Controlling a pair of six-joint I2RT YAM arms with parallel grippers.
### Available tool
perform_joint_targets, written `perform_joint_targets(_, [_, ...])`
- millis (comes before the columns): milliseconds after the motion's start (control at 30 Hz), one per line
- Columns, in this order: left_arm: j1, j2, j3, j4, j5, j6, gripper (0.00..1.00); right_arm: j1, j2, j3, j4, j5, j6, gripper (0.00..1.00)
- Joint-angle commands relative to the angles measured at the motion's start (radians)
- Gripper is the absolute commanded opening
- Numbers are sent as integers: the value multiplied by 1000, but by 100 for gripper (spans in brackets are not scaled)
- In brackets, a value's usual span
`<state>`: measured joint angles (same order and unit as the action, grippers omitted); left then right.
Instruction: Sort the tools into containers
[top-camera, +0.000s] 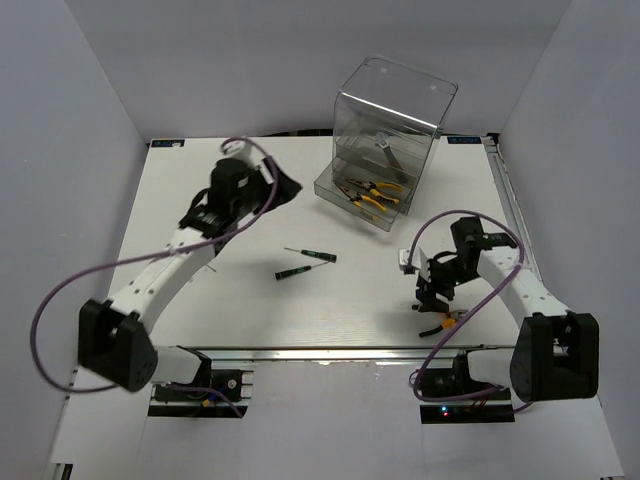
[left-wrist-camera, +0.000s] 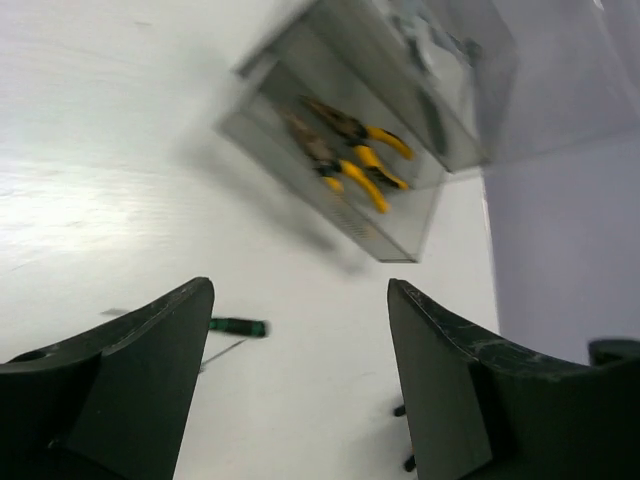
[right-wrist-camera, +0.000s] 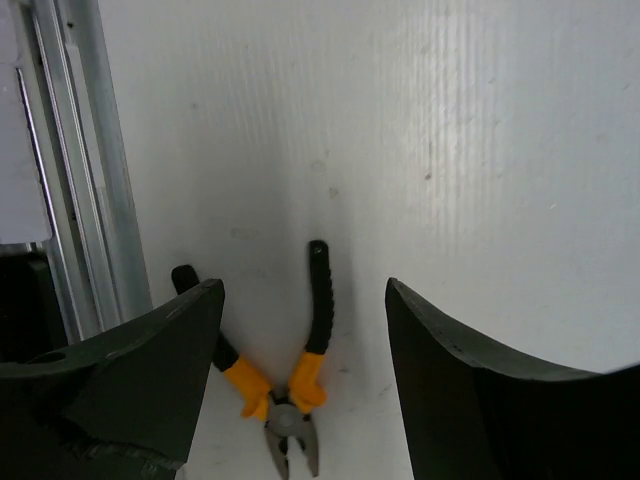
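Note:
The smoky-grey cabinet (top-camera: 395, 110) stands at the back, its bottom drawer (top-camera: 328, 188) pulled out. Yellow-handled pliers (top-camera: 372, 193) lie in that drawer and also show in the left wrist view (left-wrist-camera: 355, 160). A silver wrench (top-camera: 386, 150) lies in a higher drawer. Two black-green screwdrivers (top-camera: 312, 256) (top-camera: 293, 271) lie mid-table. One shows in the left wrist view (left-wrist-camera: 237, 326). My left gripper (top-camera: 283, 187) (left-wrist-camera: 300, 295) is open and empty, left of the drawer. My right gripper (top-camera: 430, 295) (right-wrist-camera: 305, 290) is open above the orange-black cutters (right-wrist-camera: 290, 390) (top-camera: 447, 322), not touching them.
An aluminium rail (right-wrist-camera: 80, 170) runs along the table's near edge beside the cutters. Purple cables (top-camera: 60, 290) loop from both arms. White walls close in the table on three sides.

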<state>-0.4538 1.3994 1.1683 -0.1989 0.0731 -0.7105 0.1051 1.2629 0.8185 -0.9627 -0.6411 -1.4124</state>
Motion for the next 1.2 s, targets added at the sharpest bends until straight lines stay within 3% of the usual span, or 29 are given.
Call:
perform_joint_targets(0, [91, -173, -157, 4, -32, 6, 81, 21, -62, -51, 77, 139, 147, 72])
perform_joint_targets(133, [122, -333, -309, -48, -99, 8, 87, 36, -95, -123, 151, 216, 254, 72])
perform_joint_targets(300, [125, -441, -374, -79, -144, -12, 89, 71, -149, -211, 229, 316, 285, 71])
perform_joint_targets(633, [125, -453, -383, -93, -130, -24, 89, 76, -117, -291, 370, 405, 346, 64])
perform_joint_targets(733, [125, -453, -389, -93, -124, -32, 89, 76, -112, -300, 381, 383, 342, 54])
perform_joint_targets(1067, [125, -458, -412, -65, -96, -60, 89, 76, -36, -269, 403, 344, 308, 4])
perform_joint_targets(1167, [125, -444, -429, -27, -75, -67, 89, 76, -5, -170, 355, 285, 296, 0])
